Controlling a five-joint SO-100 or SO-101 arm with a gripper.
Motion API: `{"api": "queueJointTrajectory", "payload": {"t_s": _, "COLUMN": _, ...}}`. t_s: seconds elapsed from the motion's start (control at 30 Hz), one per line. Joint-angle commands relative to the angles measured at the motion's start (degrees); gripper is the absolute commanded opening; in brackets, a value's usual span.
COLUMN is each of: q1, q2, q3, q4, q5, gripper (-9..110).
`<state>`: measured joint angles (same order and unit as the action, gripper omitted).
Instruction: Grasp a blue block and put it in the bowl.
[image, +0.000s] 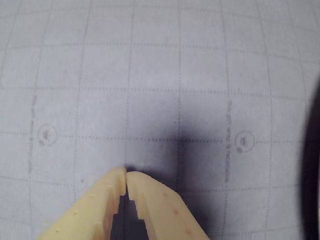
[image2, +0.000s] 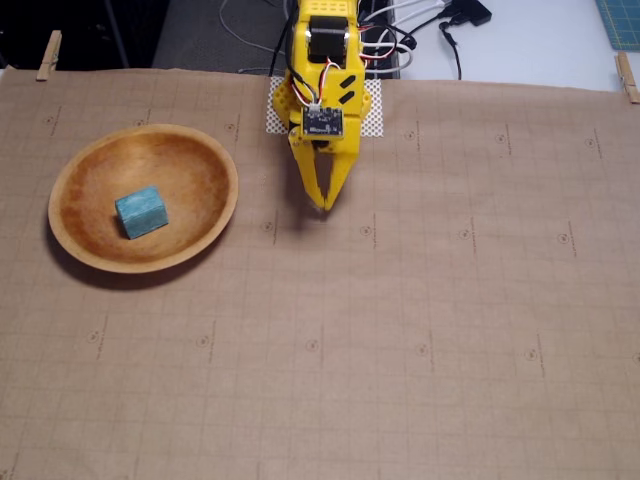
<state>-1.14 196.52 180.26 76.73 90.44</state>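
In the fixed view the blue block (image2: 141, 211) lies inside the wooden bowl (image2: 215, 175) at the left of the table, slightly left of the bowl's middle. My yellow gripper (image2: 325, 203) hangs to the right of the bowl, apart from it, tips pointing down at the paper. Its fingertips meet and hold nothing. The wrist view shows the same gripper (image: 125, 174) shut over bare gridded paper, with its shadow just beyond the tips. Neither the block nor the bowl's wood shows in the wrist view.
Brown gridded paper (image2: 420, 320) covers the table, clipped by clothespins (image2: 48, 54) at the back corners. The arm's base (image2: 325, 40) and cables (image2: 440, 25) sit at the back edge. A dark curved shape (image: 312, 165) fills the wrist view's right edge.
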Motion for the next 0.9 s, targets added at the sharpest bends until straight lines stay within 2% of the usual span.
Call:
{"api": "queueJointTrajectory", "payload": {"t_s": 0.0, "q1": 0.0, "q2": 0.0, "q3": -1.1, "q4": 1.3, "q5": -0.8, "gripper": -3}}
{"api": "queueJointTrajectory", "payload": {"t_s": 0.87, "q1": 0.6, "q2": 0.5, "q3": -1.1, "q4": 1.3, "q5": -0.7, "gripper": -3}}
